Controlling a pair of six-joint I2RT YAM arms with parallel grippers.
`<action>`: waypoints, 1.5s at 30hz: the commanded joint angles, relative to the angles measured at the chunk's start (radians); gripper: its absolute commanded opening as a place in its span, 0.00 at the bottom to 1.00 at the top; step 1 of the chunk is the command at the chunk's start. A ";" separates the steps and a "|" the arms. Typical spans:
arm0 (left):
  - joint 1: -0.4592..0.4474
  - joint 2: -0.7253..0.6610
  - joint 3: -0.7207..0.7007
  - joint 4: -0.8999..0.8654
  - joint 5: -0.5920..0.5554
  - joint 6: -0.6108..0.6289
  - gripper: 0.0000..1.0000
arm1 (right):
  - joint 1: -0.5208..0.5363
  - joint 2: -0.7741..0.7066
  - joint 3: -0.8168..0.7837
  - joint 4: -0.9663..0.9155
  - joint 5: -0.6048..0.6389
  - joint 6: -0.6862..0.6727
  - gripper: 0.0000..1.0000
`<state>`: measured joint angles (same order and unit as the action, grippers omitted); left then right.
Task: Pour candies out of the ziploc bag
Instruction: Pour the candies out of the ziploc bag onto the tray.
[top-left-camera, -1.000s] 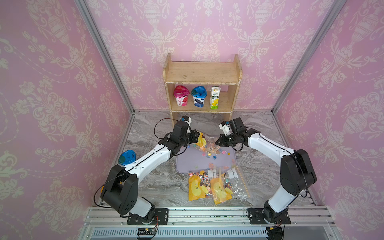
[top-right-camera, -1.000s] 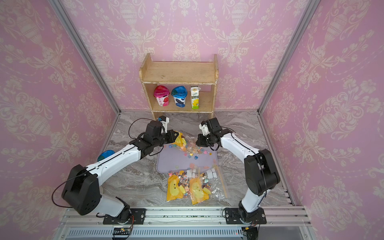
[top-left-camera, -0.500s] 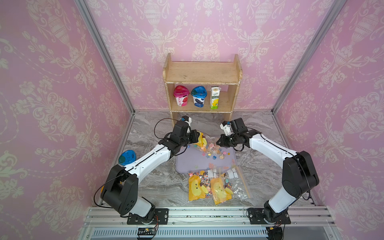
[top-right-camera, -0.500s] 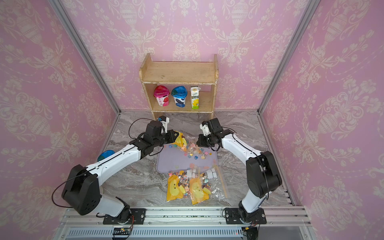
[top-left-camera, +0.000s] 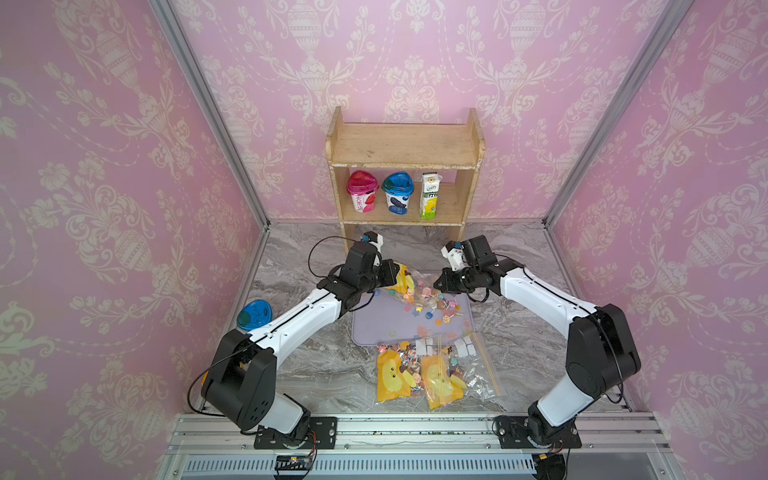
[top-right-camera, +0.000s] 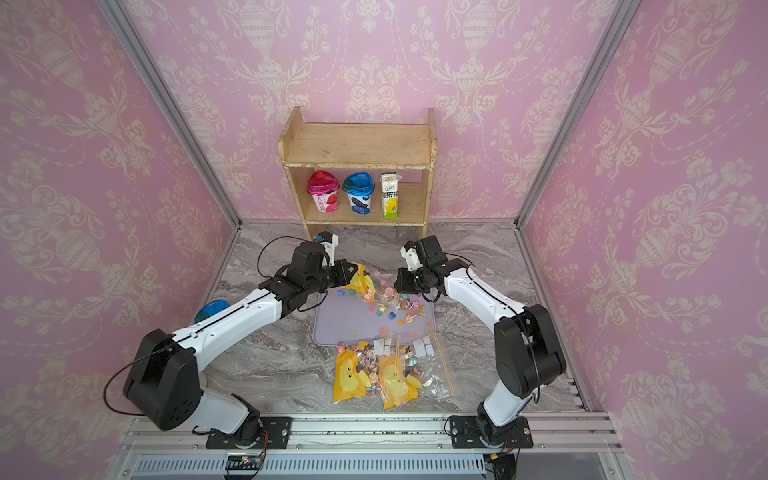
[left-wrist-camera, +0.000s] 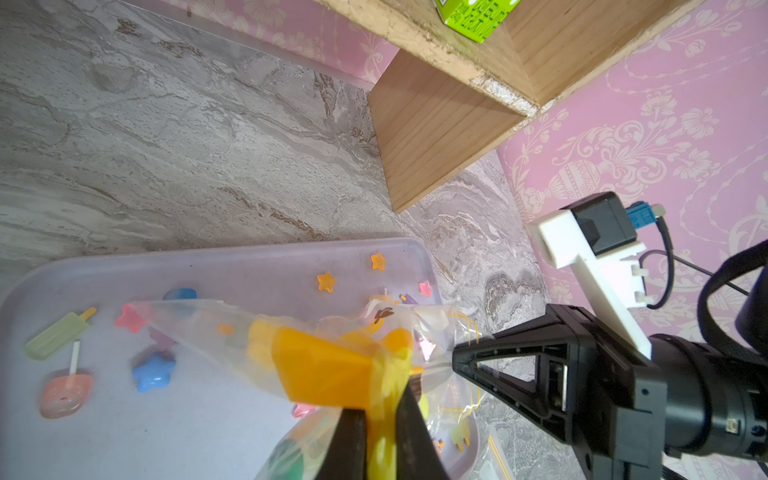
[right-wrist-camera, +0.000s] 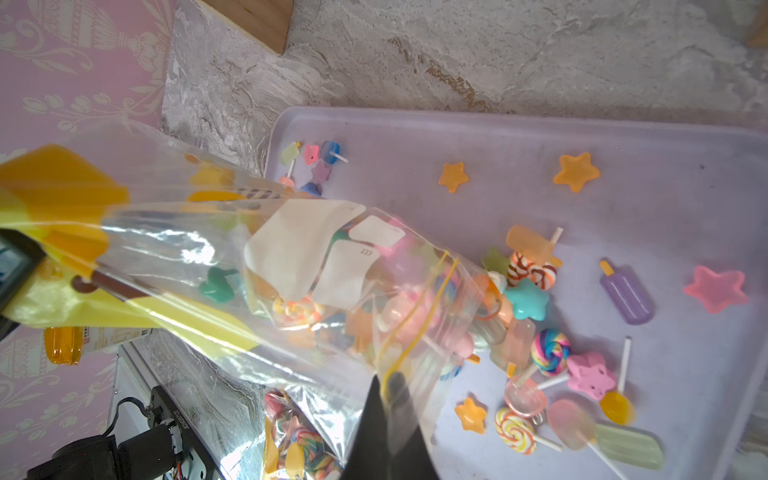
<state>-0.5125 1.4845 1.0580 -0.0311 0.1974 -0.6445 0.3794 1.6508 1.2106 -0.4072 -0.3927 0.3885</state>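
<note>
Candies slide out onto the tray: left gripper (left-wrist-camera: 382, 415) clamps the bottom of the clear yellow-printed ziploc bag (right-wrist-camera: 208, 257), right gripper (right-wrist-camera: 387, 386) its mouth; small multicoloured candies (right-wrist-camera: 399, 307) remain inside.

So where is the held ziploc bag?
In both top views the ziploc bag hangs between the left pincer and right pincer, over the far end of the purple tray.

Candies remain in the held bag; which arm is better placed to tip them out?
Left. The left tool pinches the ziploc bag by its closed yellow end, raised above the tray; lifting it would likely spill the remaining candies. The right tool merely holds the open mouth low.
</note>
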 joint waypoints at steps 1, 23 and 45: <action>0.017 -0.031 0.040 0.077 -0.034 0.010 0.00 | -0.008 -0.039 -0.020 -0.062 0.043 -0.023 0.00; 0.019 -0.004 0.114 0.047 -0.042 0.051 0.00 | -0.010 0.009 0.080 -0.104 0.051 -0.048 0.00; 0.023 -0.007 0.122 0.031 -0.068 0.080 0.00 | -0.013 0.040 0.082 -0.087 0.012 -0.041 0.00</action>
<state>-0.5125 1.5074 1.1347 -0.0437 0.1932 -0.6014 0.3790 1.6737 1.2793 -0.4534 -0.3931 0.3626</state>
